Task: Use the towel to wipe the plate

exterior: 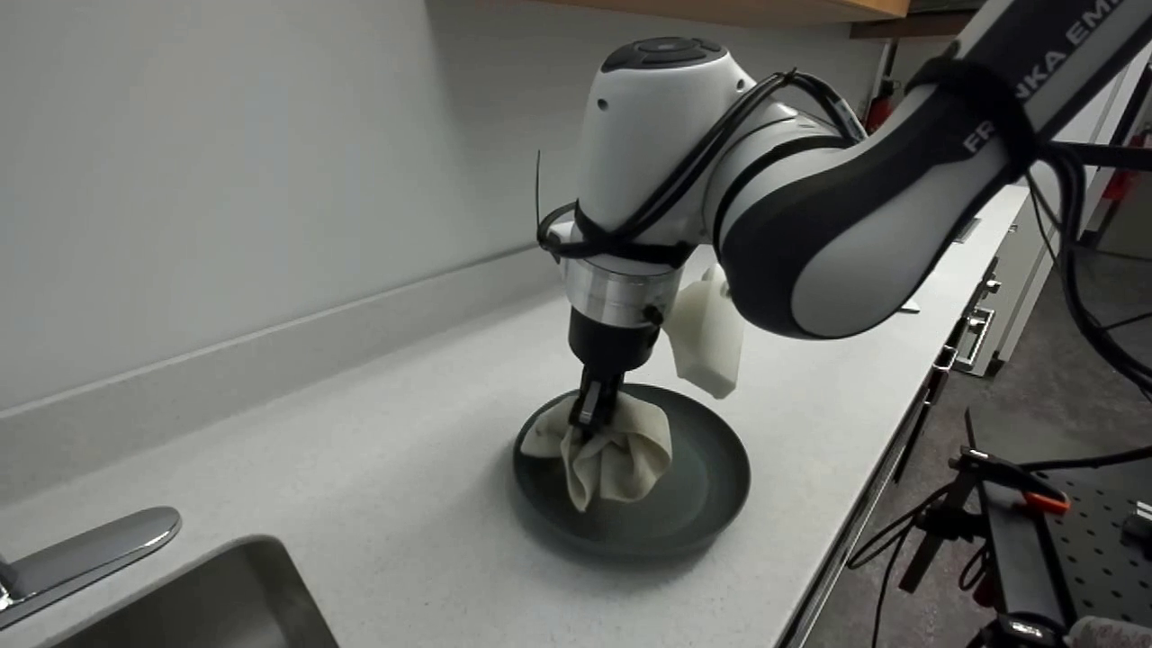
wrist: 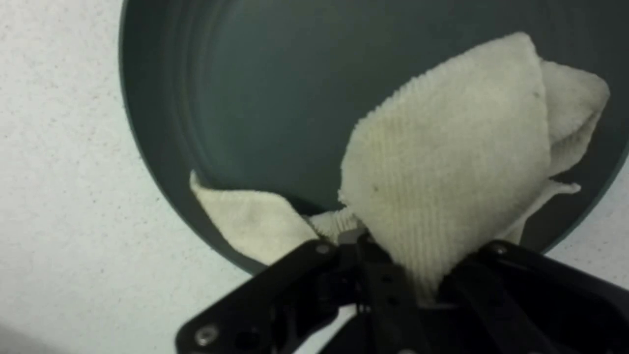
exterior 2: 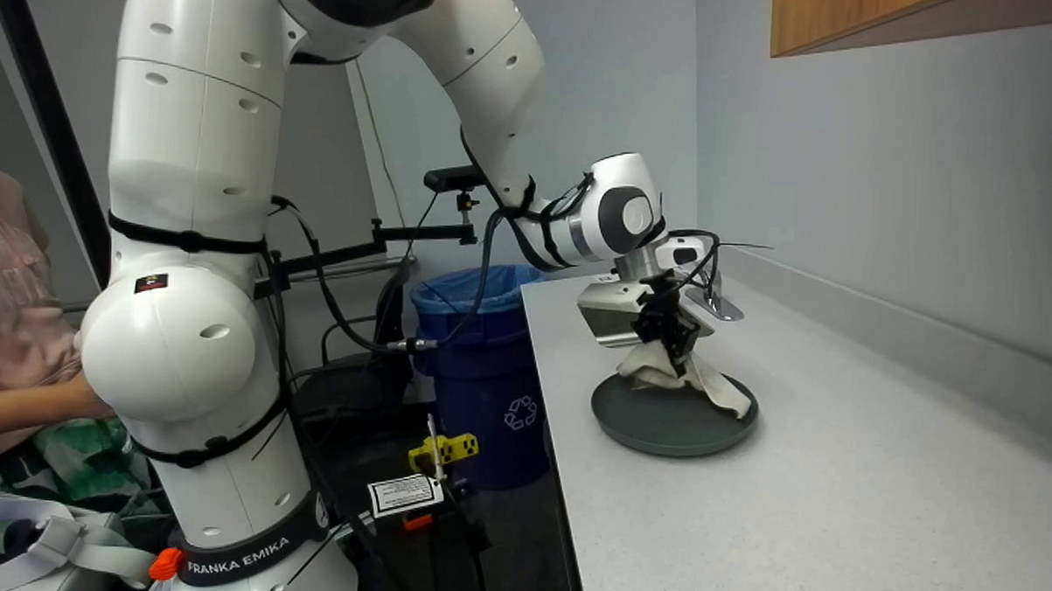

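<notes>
Gripper [exterior: 589, 420] points down above dark round plate [exterior: 706, 481], fingers pinching bunched cream towel [exterior: 634, 450]. Towel gathers at fingertips; folds fan out below and around them, over plate. In wrist view, wide ribbed flap reaches out from between fingers, narrower pointed flap left of them. Plate directly under gripper, on pale countertop [exterior 2: 834, 499]; fingers nearer plate's middle than its edge. Sink [exterior: 261, 589] and faucet [exterior: 112, 551] well apart from gripper; blue bin [exterior 2: 484, 373] too, past countertop edge.

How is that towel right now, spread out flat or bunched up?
Bunched up: the towel is gathered in the gripper, its folds and corners flaring out, with much of the plate left uncovered.
</notes>
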Controlling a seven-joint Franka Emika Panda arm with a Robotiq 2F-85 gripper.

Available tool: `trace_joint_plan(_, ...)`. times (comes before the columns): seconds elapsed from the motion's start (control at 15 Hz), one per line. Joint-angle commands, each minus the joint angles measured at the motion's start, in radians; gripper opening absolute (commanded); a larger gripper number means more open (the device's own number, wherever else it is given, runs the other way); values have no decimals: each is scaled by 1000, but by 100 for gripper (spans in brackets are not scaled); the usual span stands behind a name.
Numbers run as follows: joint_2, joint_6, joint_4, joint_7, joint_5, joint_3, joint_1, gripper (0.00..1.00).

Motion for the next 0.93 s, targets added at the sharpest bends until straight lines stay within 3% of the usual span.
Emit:
trace_joint_plan(0.0, 27, 15, 41, 26, -69, -53, 10, 3)
trace_joint_plan(0.47, -15, -18, -42, 120, -259, -145, 43, 3)
trace_joint_plan(0.67, -38, -42, -94, 145, -308, -130, 34, 3)
trace_joint_plan(0.87, -52, -51, -136, 120, -267, -81, 12, 3)
